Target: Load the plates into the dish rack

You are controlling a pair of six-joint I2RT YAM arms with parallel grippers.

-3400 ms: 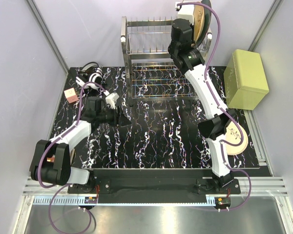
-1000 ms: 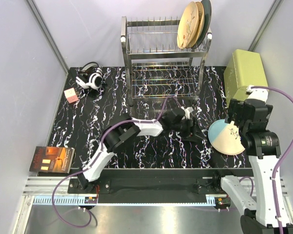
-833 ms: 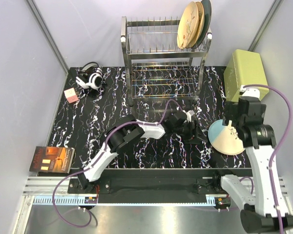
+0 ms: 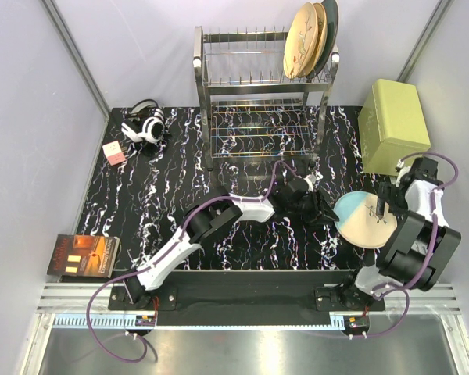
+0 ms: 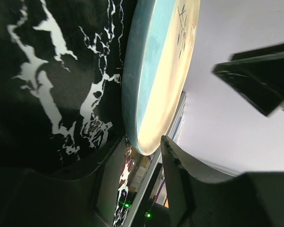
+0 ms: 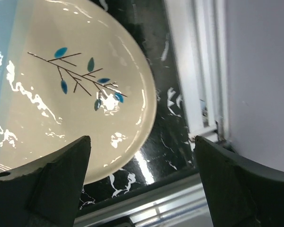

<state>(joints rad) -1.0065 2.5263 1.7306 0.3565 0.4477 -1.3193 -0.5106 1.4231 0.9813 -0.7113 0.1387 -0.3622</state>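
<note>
A black, white-veined marble-pattern table (image 4: 172, 180) is spread beneath everything. At its back edge the tall two-tier shiny metal wire dish rack (image 4: 201, 66) is seen, and it is taken as the landmark here.

Just to the right of the dish rack, an olive-green box (image 4: 395, 127) is parked.

Up in the right end of the rack's top tier, two round orange-peach plates (image 4: 299, 41) with dark branch marks are stood on edge. A glossy teal plate (image 4: 331, 22) is tucked behind them.

And the fourth: the round cream plate (image 4: 359, 223) with its pale-blue side is found lying on the table, in front of the dish rack and off to its right, well apart from it. In the right wrist view its blue-leafed twig mark (image 6: 80, 78) is clearly shown.

A dark book (image 4: 83, 255) is laid far out in front of the rack, to its left.

The left gripper (image 4: 325, 211) is stretched to the rack-side rim of the cream plate (image 5: 156, 71). Its jaws are held apart (image 5: 189, 105), and contact with the rim cannot be made out.

The right gripper (image 4: 386, 205) is poised over the plate's far side from the rack. Its jaws are spread wide (image 6: 142, 139) and nothing is gripped.

Left of the rack, black-and-white headphones (image 4: 143, 125) are spotted. A small pink cube (image 4: 114, 153) is set slightly further forward.
</note>
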